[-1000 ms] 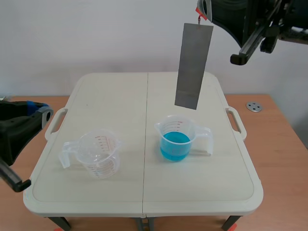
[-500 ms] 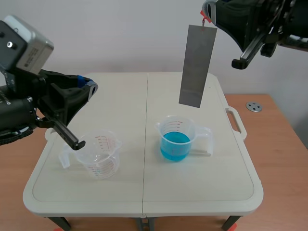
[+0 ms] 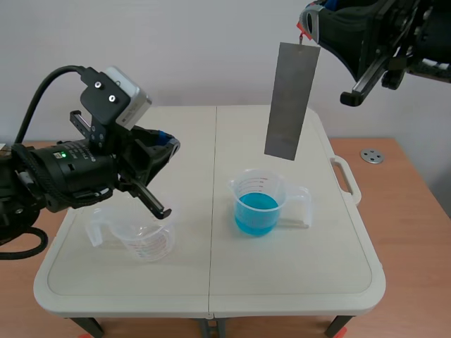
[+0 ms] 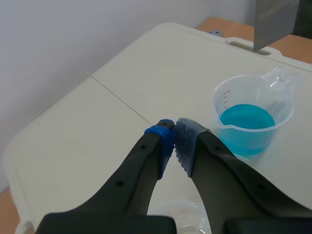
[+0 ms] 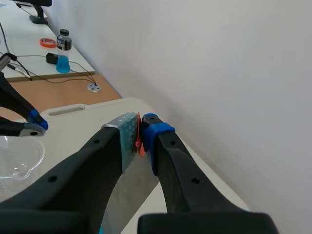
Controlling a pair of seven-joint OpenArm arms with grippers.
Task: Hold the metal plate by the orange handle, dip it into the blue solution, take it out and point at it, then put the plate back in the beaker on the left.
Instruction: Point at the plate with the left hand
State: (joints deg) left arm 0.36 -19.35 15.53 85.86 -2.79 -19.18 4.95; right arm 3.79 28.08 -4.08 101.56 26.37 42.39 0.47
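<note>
Metal plate [image 3: 291, 100]: hangs upright in the air over the right half of the tabletop, toward the far edge, tilted slightly, its top edge highest.
Orange handle [image 3: 303, 29]: a small tab at the plate's top edge, pinched between the right gripper's pads.
Right gripper [image 3: 308, 21]: clamped on the orange handle; its arm comes in high from the right and stands across the upper corner, fingers aimed toward the left.
Plate's lower edge: above and a little beyond the blue beaker's rim, with open air between them.
Beaker with blue solution [image 3: 259, 202]: upright on the right half of the tabletop, just right of the middle seam, handle toward the right edge.
Empty beaker [image 3: 144, 236]: upright on the left half near the left edge, partly hidden by the left arm.
Left gripper [image 3: 169, 144]: fingers closed together with nothing between them; raised over the left half of the tabletop above the empty beaker, aimed toward the plate and well apart from it.
Room: the two beakers stand well apart, with the middle seam between them.
Table [image 3: 296, 282]: rounded corners, with a handle slot at the right edge.
</note>
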